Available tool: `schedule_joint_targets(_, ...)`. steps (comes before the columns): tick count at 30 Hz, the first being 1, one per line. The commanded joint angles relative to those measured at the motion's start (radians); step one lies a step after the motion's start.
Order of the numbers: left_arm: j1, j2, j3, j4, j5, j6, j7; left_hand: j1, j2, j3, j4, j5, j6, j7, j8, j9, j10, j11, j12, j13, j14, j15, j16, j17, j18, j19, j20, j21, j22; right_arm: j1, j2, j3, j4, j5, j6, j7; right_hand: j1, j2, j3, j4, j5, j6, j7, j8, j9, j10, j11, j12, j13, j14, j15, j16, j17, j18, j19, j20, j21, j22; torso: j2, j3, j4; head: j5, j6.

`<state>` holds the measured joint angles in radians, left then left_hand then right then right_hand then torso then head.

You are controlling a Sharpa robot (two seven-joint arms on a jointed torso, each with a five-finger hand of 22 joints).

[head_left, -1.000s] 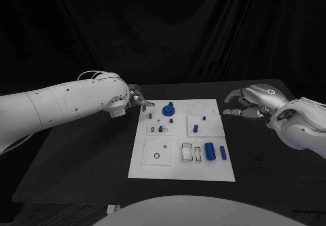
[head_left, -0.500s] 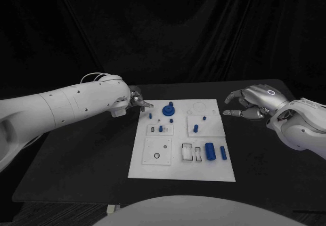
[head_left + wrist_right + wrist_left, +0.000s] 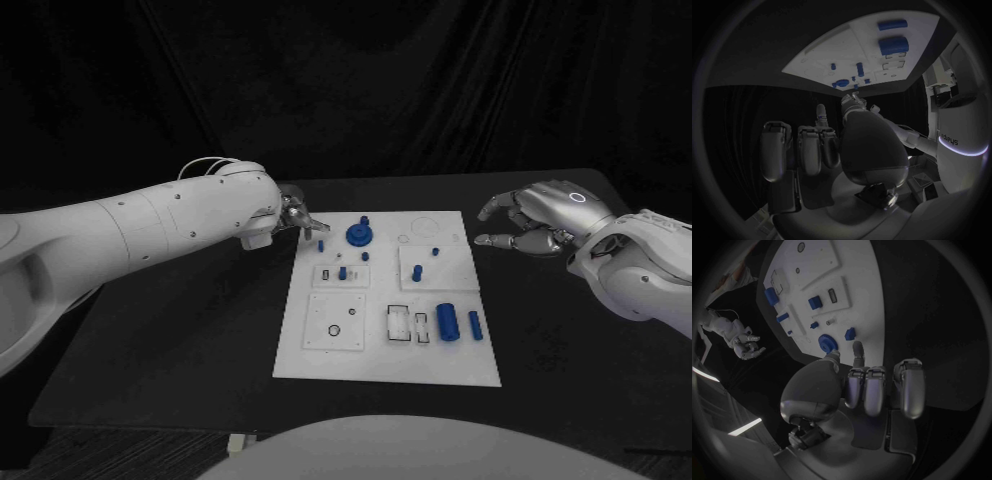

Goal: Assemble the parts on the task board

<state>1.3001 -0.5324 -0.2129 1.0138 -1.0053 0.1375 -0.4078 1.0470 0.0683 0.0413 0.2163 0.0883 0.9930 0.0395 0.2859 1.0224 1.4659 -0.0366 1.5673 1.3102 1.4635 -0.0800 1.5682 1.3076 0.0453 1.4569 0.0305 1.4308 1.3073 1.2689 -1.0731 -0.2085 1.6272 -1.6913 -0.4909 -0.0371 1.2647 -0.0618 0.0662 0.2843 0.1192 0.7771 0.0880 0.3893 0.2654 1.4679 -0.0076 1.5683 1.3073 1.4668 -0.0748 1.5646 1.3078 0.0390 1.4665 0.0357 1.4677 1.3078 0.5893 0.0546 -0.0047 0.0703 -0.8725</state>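
The left robot hand (image 3: 299,217) hovers over the far left corner of the task board (image 3: 389,362), fingers curled in loosely, with nothing visibly held between them. Just beyond its fingertips in the left wrist view lie a small blue block (image 3: 849,333) and the round blue disc with a peg (image 3: 827,343); further out are a second blue block (image 3: 815,302) and small pegs. The likely step is picking up the nearest small part, though which one it aims for cannot be told.

To do it well, the hand should spread thumb and forefinger before descending, come down straight over the little block, and pinch its two flat sides instead of raking it across the smooth plate. The disc sits just beside the block, so the fingers must stay narrow to avoid nudging it.

The right robot hand (image 3: 531,218) hangs off the board's far right edge above the worktop (image 3: 173,350), fingers curved and apart, holding nothing. The large blue cylinder (image 3: 446,321) lies nearer the robot, well apart from both hands.
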Motion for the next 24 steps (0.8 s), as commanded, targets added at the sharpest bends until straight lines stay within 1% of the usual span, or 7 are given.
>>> schedule_joint_targets(1, -0.003, 0.007, 0.001, -0.006, -0.002, 0.015, 0.005, 0.009, -0.001, -0.006, 0.001, 0.005, -0.002, 0.003, -0.007, -0.002, 0.105, 0.01, 0.004, 0.261, 0.107, 0.007, 0.003, 0.263, -0.001, 0.002, 0.008, -0.004, 0.17, -0.002, -0.002, 0.001, 0.002, -0.003, 0.001, -0.003, -0.001, 0.003, -0.006, -0.002, 0.003, 0.009, 0.001, -0.002, -0.002, 0.103, 0.006, 0.003, 0.263, 0.1, 0.008, -0.006, 0.246, -0.011, 0.053, 0.009, -0.003, 0.227, 0.001, -0.0002, 0.0002, -0.002, 0.0)
schedule_joint_targets(5, -0.008, 0.014, 0.001, -0.013, -0.002, 0.025, 0.002, 0.009, -0.002, -0.007, 0.0, 0.007, -0.004, 0.005, -0.012, -0.006, 0.105, 0.011, 0.004, 0.261, 0.107, 0.008, 0.003, 0.263, -0.001, 0.001, 0.009, -0.005, 0.17, -0.002, -0.002, 0.001, 0.002, -0.003, 0.001, -0.004, -0.001, 0.003, -0.006, -0.002, 0.003, 0.009, 0.001, -0.002, -0.002, 0.103, 0.006, 0.003, 0.263, 0.1, 0.008, -0.006, 0.246, -0.011, 0.053, 0.009, -0.003, 0.227, 0.0, 0.0007, -0.0008, -0.003, 0.0)
schedule_joint_targets(11, -0.014, 0.024, 0.001, -0.021, -0.002, 0.038, 0.0, 0.01, -0.002, -0.008, -0.001, 0.009, -0.006, 0.006, -0.016, -0.01, 0.105, 0.012, 0.004, 0.261, 0.107, 0.009, 0.003, 0.263, -0.001, 0.001, 0.01, -0.005, 0.17, -0.002, -0.001, 0.001, 0.002, -0.003, 0.003, -0.004, 0.0, 0.004, -0.006, -0.003, 0.004, 0.009, 0.001, -0.002, -0.002, 0.103, 0.006, 0.003, 0.263, 0.1, 0.008, -0.006, 0.246, -0.011, 0.053, 0.009, -0.004, 0.226, 0.001, -0.001, -0.0007, -0.003, 0.0)
schedule_joint_targets(15, -0.016, 0.027, 0.001, -0.025, -0.002, 0.042, 0.002, 0.011, -0.002, -0.008, -0.002, 0.012, -0.005, 0.006, -0.017, -0.011, 0.105, 0.012, 0.004, 0.261, 0.107, 0.01, 0.003, 0.263, -0.001, 0.0, 0.01, -0.006, 0.17, -0.002, -0.002, 0.001, 0.002, -0.003, 0.004, -0.005, 0.0, 0.004, -0.006, -0.003, 0.004, 0.009, 0.001, -0.002, -0.002, 0.103, 0.006, 0.003, 0.263, 0.1, 0.008, -0.006, 0.246, -0.011, 0.053, 0.009, -0.004, 0.226, 0.001, 0.0006, -0.0002, -0.002, 0.0)
schedule_joint_targets(17, -0.017, 0.028, 0.001, -0.026, -0.002, 0.044, 0.003, 0.011, -0.002, -0.008, -0.002, 0.012, -0.005, 0.006, -0.017, -0.011, 0.105, 0.012, 0.004, 0.261, 0.107, 0.01, 0.003, 0.263, -0.001, 0.001, 0.01, -0.006, 0.17, -0.002, -0.002, 0.001, 0.003, -0.003, 0.004, -0.006, 0.0, 0.004, -0.006, -0.003, 0.004, 0.009, 0.001, -0.002, -0.002, 0.103, 0.006, 0.003, 0.263, 0.1, 0.008, -0.006, 0.246, -0.011, 0.053, 0.009, -0.004, 0.226, 0.001, 0.0007, 0.0006, -0.002, 0.0)
schedule_joint_targets(21, -0.018, 0.03, 0.001, -0.028, -0.002, 0.053, 0.003, 0.018, 0.001, -0.006, -0.007, 0.022, -0.001, 0.006, -0.021, -0.015, 0.105, 0.013, 0.004, 0.261, 0.107, 0.011, 0.003, 0.263, 0.0, -0.001, 0.012, -0.008, 0.17, -0.002, -0.003, 0.001, 0.003, -0.003, 0.004, -0.007, 0.0, 0.004, -0.006, -0.003, 0.004, 0.009, 0.001, -0.002, -0.002, 0.103, 0.006, 0.003, 0.263, 0.1, 0.008, -0.006, 0.246, -0.011, 0.053, 0.009, -0.004, 0.226, 0.001, 0.0005, 0.0001, -0.001, 0.0)
schedule_joint_targets(24, -0.018, 0.031, 0.001, -0.029, -0.002, 0.06, 0.003, 0.022, 0.001, -0.005, -0.012, 0.032, 0.0, 0.007, -0.024, -0.019, 0.105, 0.014, 0.004, 0.261, 0.107, 0.012, 0.003, 0.263, 0.0, -0.001, 0.013, -0.009, 0.17, -0.002, -0.003, 0.001, 0.004, -0.003, 0.004, -0.007, 0.0, 0.004, -0.006, -0.003, 0.004, 0.009, 0.001, -0.002, -0.002, 0.103, 0.006, 0.003, 0.263, 0.1, 0.008, -0.006, 0.246, -0.011, 0.053, 0.009, -0.004, 0.226, 0.001, 0.0006, 0.0002, -0.003, 0.0)
